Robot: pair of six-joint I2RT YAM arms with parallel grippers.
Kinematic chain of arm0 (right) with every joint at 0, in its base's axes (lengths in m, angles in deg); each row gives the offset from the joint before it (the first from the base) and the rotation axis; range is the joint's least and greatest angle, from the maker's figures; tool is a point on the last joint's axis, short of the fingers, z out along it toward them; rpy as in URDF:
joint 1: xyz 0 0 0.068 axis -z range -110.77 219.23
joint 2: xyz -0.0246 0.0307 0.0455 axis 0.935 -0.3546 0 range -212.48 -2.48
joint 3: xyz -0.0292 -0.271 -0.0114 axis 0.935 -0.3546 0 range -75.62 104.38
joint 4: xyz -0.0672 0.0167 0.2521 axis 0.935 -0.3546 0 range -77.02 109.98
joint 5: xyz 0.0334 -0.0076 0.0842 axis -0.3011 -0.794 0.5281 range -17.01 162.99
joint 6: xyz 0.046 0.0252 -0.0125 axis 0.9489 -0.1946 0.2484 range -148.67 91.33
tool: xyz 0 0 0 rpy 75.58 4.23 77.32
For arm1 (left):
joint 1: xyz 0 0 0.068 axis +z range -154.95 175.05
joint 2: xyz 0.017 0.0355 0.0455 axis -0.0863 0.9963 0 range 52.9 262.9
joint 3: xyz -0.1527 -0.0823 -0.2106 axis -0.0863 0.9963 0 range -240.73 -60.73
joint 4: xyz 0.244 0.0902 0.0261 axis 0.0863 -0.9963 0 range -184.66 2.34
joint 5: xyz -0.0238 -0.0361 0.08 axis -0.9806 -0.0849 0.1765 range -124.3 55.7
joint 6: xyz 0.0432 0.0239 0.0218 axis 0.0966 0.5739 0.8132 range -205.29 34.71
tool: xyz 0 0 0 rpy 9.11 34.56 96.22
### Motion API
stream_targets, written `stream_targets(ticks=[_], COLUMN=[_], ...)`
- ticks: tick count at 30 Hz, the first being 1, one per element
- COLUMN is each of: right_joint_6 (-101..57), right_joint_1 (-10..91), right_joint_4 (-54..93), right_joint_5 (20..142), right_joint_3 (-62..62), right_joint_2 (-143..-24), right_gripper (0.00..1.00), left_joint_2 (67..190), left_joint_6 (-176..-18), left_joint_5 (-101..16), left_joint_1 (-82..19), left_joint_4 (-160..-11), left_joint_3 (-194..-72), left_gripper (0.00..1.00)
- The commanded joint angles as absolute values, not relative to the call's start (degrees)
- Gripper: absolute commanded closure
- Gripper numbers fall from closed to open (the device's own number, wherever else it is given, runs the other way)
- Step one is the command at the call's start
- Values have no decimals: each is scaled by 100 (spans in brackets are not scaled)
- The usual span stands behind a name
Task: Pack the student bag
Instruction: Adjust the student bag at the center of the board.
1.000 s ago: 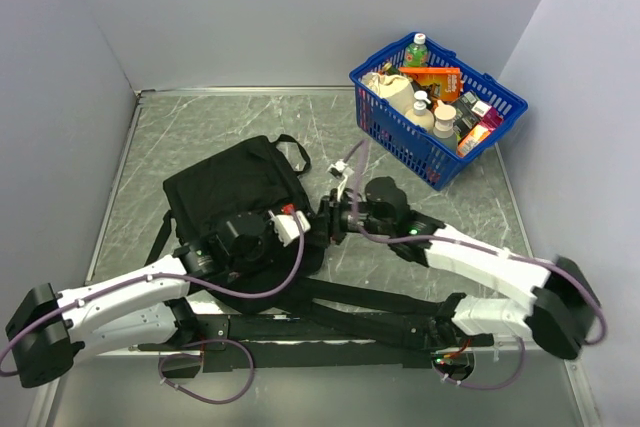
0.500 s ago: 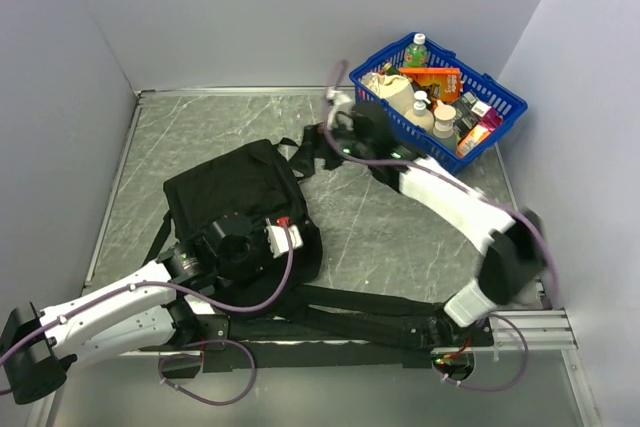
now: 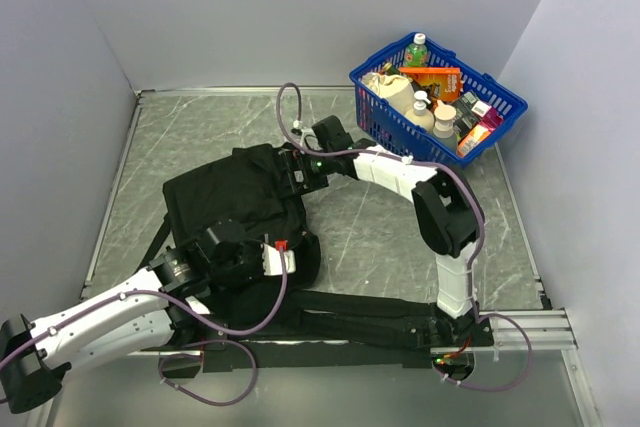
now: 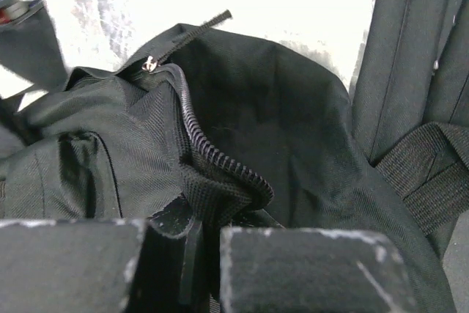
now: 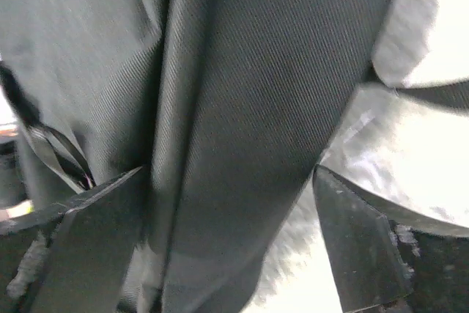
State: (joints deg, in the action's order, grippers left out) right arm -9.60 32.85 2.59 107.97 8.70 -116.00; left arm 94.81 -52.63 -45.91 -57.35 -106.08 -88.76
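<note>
Lower centre, the left claw (image 4: 209,238) is pinched tight on the zipper edge of the one soft black fabric backpack (image 3: 225,197), which lies mid-frame on the grey marbled tabletop (image 3: 200,127). The right claw (image 5: 227,232) gapes wide over the backpack's far edge. One blue plastic mesh basket (image 3: 400,137) sits upper right.

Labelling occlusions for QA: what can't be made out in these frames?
- Inside of the large soft black fabric backpack: left wrist view, dark folded fabric hides it.
- Right gripper touching the fabric or not: right wrist view, blurred.
- Labels in the blue plastic mesh basket: top view, too small.
- Left gripper tips: top view, under its own wrist.
</note>
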Motion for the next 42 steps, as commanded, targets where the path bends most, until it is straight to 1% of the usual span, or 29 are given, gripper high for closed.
stream_targets(ticks=[1,4,5,6,9,10,11,12,14,15,17,18,21,24,25,26,27,28,29,30,31,32,33,35,36,37,38,40,42], right_joint_6=[-539,-188,13,129,402,411,420,455,525,508,420,420,393,639,692,701,710,762,780,789,806,807,807,798,798,798,806,789,780], right_joint_1=[3241,3293,3363,3407,3609,3688,3863,3995,4241,4434,4576,4664,4647,4612,4551,4489,4436,4323,4287,4243,4182,4172,4164,4163,4155,4155,4155,4129,4111], right_joint_4=[1021,1162,1224,1251,1575,1628,1777,1865,1972,2146,2051,2120,2025,2322,2349,2323,2341,2393,2428,2420,2394,2367,2332,2279,2253,2235,2200,2148,2113], right_joint_5=[11455,11622,11675,11641,11484,11308,10889,10702,10315,9870,9358,9042,8611,8801,9002,9065,9118,9144,9153,9145,9136,9136,9136,9127,9127,9127,9118,9066,9057], right_joint_3=[1394,1526,1544,1527,1116,939,529,272,-238,-736,-1361,-1583,-2155,-2639,-2640,-2561,-2534,-2525,-2499,-2473,-2412,-2385,-2367,-2341,-2332,-2323,-2315,-2306,-2314], right_joint_2=[-11832,-12034,-12087,-12166,-11949,-11807,-11623,-11204,-10728,-10220,-9717,-9271,-8802,-8756,-8843,-9036,-9116,-9169,-9230,-9266,-9283,-9292,-9292,-9240,-9214,-9187,-9143,-9047,-8985], right_gripper=[13,52,86,100,100,100,100,100,100,100,100,100,100,100,100,100,100,100,100,100,100,100,100,100,100,100,100,100,100], left_joint_2=[9588,9597,9614,9615,9623,9623,9658,9676,9737,9755,9860,9895,10054,10186,10221,10238,10239,10212,10160,10099,9967,9914,9861,9790,9808,9912,10000,10168,10256], left_joint_6=[-5110,-5093,-5093,-5066,-4943,-4908,-4734,-4584,-4214,-4135,-3749,-3617,-3195,-3123,-3367,-3561,-3772,-4157,-4378,-4633,-5097,-5293,-5495,-5804,-5839,-5874,-5805,-5576,-5532], left_joint_5=[-5126,-4995,-4968,-4933,-4862,-4732,-4678,-4643,-4520,-4476,-4432,-4362,-4028,-3597,-3510,-3448,-3447,-3447,-3473,-3813,-4112,-4550,-5381,-6369,-7061,-7286,-7453,-7447,-7298], left_joint_1=[-5786,-5777,-5777,-5777,-5777,-5777,-5777,-5777,-5777,-5786,-5777,-5768,-5707,-5549,-5505,-5426,-5399,-5373,-5373,-5373,-5381,-5373,-5390,-5469,-5548,-5775,-5890,-6258,-6365], left_joint_4=[-10691,-10612,-10595,-10595,-10455,-10410,-10375,-10314,-10156,-10086,-9988,-9919,-9488,-8987,-8934,-8916,-9012,-9126,-9353,-9477,-9652,-9889,-10144,-10409,-10706,-10822,-10954,-11035,-10702], left_joint_3=[-8982,-8947,-8939,-8930,-8851,-8833,-8781,-8754,-8693,-8692,-8710,-8710,-8640,-8578,-8622,-8735,-8823,-8920,-9147,-9280,-9664,-9851,-10009,-10326,-10388,-10467,-10476,-10232,-9951], left_gripper=[99,99,99,99,99,99,99,99,99,99,99,99,99,99,94,61,44,39,36,31,27,25,26,32,36,46,49,49,49])
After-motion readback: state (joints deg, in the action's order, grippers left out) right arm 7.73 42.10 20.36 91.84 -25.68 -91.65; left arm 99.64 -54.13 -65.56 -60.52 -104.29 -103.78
